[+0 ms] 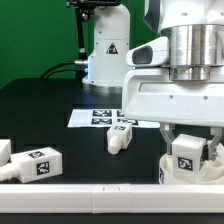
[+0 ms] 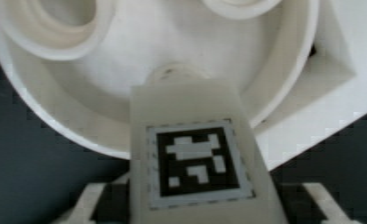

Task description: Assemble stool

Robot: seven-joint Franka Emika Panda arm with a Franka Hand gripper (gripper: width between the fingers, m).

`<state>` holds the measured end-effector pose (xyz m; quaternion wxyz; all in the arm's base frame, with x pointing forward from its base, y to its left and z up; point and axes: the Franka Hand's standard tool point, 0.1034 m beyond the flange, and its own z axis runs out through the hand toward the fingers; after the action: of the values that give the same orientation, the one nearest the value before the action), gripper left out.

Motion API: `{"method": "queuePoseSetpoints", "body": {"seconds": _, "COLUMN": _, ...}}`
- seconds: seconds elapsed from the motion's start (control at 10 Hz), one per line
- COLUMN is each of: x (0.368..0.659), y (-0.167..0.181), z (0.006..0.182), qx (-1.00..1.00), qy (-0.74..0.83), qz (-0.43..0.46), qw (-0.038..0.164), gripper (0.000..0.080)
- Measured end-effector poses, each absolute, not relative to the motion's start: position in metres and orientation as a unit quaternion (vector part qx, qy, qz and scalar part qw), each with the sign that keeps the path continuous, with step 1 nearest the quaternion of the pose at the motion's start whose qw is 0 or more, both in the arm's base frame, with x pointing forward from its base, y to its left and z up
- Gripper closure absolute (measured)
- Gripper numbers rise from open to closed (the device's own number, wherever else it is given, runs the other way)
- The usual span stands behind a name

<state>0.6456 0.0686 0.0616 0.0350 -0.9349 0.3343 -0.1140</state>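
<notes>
Stool parts are laid out on the black table. At the exterior view's left, near the front edge, an edge leg is cut off by the frame, and a second leg lies just beside it. Farther back, the marker board is seen, with a third leg lying before it. At the right, the held leg is clamped in the narrowly closed hand above the seat disc. Contact between the two cannot be told.
</notes>
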Motion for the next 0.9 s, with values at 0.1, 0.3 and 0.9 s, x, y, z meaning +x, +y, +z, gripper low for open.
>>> {"method": "queuePoseSetpoints", "body": {"seconds": 0.1, "x": 0.645, "y": 0.067, "z": 0.062, "qx": -0.927, "qy": 0.356, "qz": -0.114, "qw": 0.033, "gripper": 0.0459}}
{"method": "queuePoseSetpoints", "body": {"seconds": 0.3, "x": 0.645, "y": 0.064, "z": 0.062, "qx": -0.914, "qy": 0.388, "qz": -0.112, "qw": 0.037, "gripper": 0.0459}}
{"method": "queuePoseSetpoints", "body": {"seconds": 0.9, "x": 0.640, "y": 0.052, "z": 0.101, "qx": -0.924, "qy": 0.357, "qz": -0.122, "qw": 0.055, "gripper": 0.0153}}
